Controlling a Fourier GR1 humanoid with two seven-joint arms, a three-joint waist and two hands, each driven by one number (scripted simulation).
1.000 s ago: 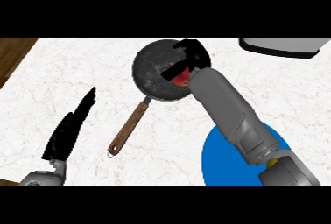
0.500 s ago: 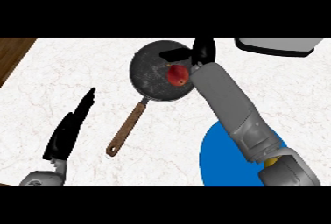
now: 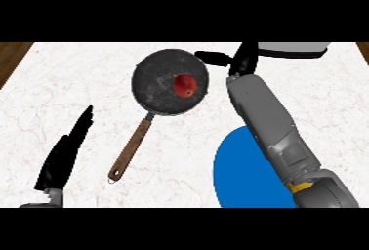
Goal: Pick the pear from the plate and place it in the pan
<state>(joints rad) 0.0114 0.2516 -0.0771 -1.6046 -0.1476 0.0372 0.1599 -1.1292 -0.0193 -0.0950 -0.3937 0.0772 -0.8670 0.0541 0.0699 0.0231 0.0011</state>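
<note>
- Since half a second ago, the right hand point(image 3: 241, 59) has drawn away from over the pan point(image 3: 170, 81) toward the far right; it now sits just beyond the pan's right rim, no longer covering the fruit.
- Its fingers are spread and relaxed, holding nothing: the thumb juts left toward the pan's rim and the other fingers point up toward the tabletop's far edge.
- The pear point(image 3: 184, 85), reddish in colour, lies inside the pan, right of the pan's centre and close to its right wall, fully uncovered now where before it was partly hidden by the hand.
- The pan is dark and round, with a brown handle point(image 3: 131, 151) running down and to the left from its near rim; the view has shifted a little, so pan and handle appear somewhat lower than before.
- The blue plate point(image 3: 241, 171) lies at the lower right of the white marbled tabletop point(image 3: 72, 83), partly hidden by the grey right forearm that crosses over it; nothing shows on its visible part.
- The left hand point(image 3: 66, 151) rests at the lower left, well apart from the pan's handle, fingers straight and together, pointing up and slightly right, much as in the earlier frames.
- A white object point(image 3: 292, 48) with a dark band sits at the far right edge of the tabletop, just behind the right hand.
</note>
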